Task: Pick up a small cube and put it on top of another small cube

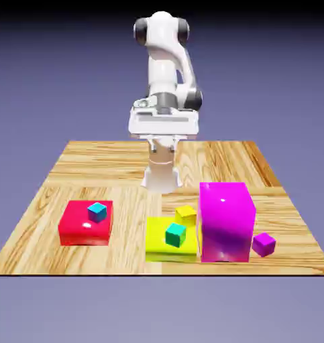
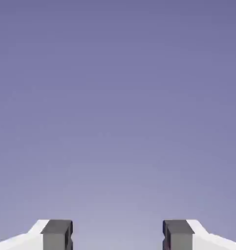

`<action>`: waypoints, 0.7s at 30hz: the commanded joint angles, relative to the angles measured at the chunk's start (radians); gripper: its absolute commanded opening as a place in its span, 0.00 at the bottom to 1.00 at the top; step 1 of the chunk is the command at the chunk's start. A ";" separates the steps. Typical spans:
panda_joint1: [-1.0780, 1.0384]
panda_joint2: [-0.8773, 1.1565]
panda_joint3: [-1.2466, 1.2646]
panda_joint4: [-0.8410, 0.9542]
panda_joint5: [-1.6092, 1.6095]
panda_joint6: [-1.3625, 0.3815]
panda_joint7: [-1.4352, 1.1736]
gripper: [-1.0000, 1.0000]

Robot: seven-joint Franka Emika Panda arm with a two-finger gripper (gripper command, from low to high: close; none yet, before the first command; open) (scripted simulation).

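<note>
The tiny purple-magenta cube lies on the wooden table, just to the exterior view's right of the tall magenta block. The tiny teal-green cube rests on top of the flat yellow block. My gripper hangs high near the table's far edge, well apart from both cubes. In the hand view the gripper is open: its grey fingertips stand wide apart with only the blue-violet backdrop between them, and no cube shows there.
A small yellow cube sits at the back of the yellow block. A cyan small cube lies on a flat red block at the exterior view's left. The tall magenta block stands between the teal-green and purple cubes.
</note>
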State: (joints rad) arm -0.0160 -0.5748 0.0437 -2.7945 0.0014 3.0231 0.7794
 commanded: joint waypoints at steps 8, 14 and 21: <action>-0.186 -0.032 0.290 0.103 0.009 -0.092 0.254 0.50; -0.325 -0.056 0.507 0.180 0.016 -0.161 0.445 0.50; -0.487 -0.084 0.761 0.270 0.024 -0.242 0.668 0.50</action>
State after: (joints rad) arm -0.5034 -0.6583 0.8048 -2.5248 0.0255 2.7811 1.4470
